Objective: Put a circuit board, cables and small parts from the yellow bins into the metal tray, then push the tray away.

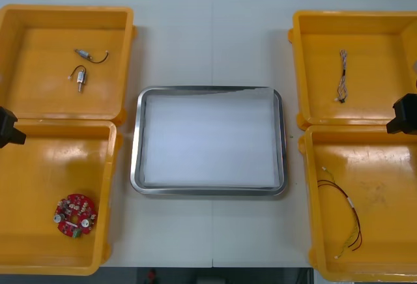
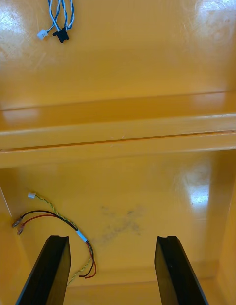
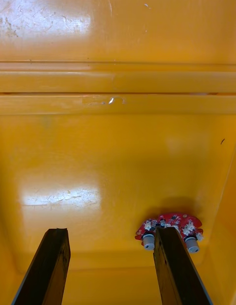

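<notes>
A round red circuit board (image 1: pixel 75 215) lies in the near left yellow bin (image 1: pixel 26 167); in the left wrist view the board (image 3: pixel 172 224) sits just past one finger (image 3: pixel 179 268) of my open left gripper (image 3: pixel 113 236), which shows at the front view's left edge (image 1: pixel 8 129). Two small metal parts (image 1: pixel 80 75) lie in the far left bin. A red and yellow cable (image 1: pixel 345 212) lies in the near right bin; my open right gripper (image 2: pixel 112 242) hovers over it (image 2: pixel 59 221). The twisted blue and white cable (image 1: pixel 341 75) rests in the far right bin (image 2: pixel 59 15). The metal tray (image 1: pixel 208 92) is white inside and holds nothing.
The bins' touching rims (image 2: pixel 118 133) form a ridge ahead of my right gripper, likewise on the left (image 3: pixel 118 88). Bare table (image 1: pixel 208 36) lies beyond the tray and between the bins.
</notes>
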Tool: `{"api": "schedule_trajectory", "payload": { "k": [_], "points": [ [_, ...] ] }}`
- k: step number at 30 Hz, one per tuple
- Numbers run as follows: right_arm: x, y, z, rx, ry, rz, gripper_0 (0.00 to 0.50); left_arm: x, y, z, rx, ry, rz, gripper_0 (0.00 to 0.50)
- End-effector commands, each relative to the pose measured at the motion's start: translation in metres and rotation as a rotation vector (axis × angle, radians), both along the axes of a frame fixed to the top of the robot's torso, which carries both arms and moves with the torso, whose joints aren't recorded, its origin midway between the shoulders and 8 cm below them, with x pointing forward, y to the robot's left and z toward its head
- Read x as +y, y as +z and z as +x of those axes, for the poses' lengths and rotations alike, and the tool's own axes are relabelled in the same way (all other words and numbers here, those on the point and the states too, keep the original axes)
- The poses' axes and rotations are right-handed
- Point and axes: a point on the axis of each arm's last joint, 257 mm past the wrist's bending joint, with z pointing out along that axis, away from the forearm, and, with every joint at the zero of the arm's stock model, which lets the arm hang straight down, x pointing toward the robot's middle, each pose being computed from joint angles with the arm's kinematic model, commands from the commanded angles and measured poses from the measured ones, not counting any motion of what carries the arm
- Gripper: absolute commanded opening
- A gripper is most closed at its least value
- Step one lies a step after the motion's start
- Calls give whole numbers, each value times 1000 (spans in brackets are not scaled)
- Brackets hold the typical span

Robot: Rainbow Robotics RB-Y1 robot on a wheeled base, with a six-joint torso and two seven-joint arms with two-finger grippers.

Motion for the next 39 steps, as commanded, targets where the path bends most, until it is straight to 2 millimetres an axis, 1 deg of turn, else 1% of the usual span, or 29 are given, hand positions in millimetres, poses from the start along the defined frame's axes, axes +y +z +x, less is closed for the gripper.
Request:
{"api": "schedule_trajectory", "payload": {
  "k": [1, 39],
  "points": [
    [3, 9, 4, -39, 38, -6, 500, 13, 18, 3, -33, -14, 52, 500],
    [3, 9, 4, -39, 38, -6, 500, 13, 18, 3, -33, -14, 52, 500]
  ]
}}
